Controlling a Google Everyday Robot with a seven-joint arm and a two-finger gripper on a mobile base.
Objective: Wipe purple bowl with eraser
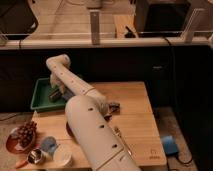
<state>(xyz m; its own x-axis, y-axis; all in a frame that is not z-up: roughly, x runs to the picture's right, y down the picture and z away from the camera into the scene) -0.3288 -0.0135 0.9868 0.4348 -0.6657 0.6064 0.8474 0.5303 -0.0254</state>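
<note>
My arm rises from the bottom of the camera view, bends at an elbow (57,62) and reaches down into a green tray (39,98) at the table's back left. The gripper (55,93) is low inside that tray, among small dark shapes. I cannot make out the eraser there; it may be hidden by the gripper. The purple bowl (68,130) sits on the wooden table in front of the tray. Only a dark sliver of its left rim shows beside my arm, which covers the rest.
A reddish plate with grapes (22,135) sits at the front left. By it are a grey-blue pad (48,145), a white round dish (62,156) and a small metal cup (35,156). A dark grey lump (114,105) lies mid-table. A blue object (169,145) lies past the table's right edge.
</note>
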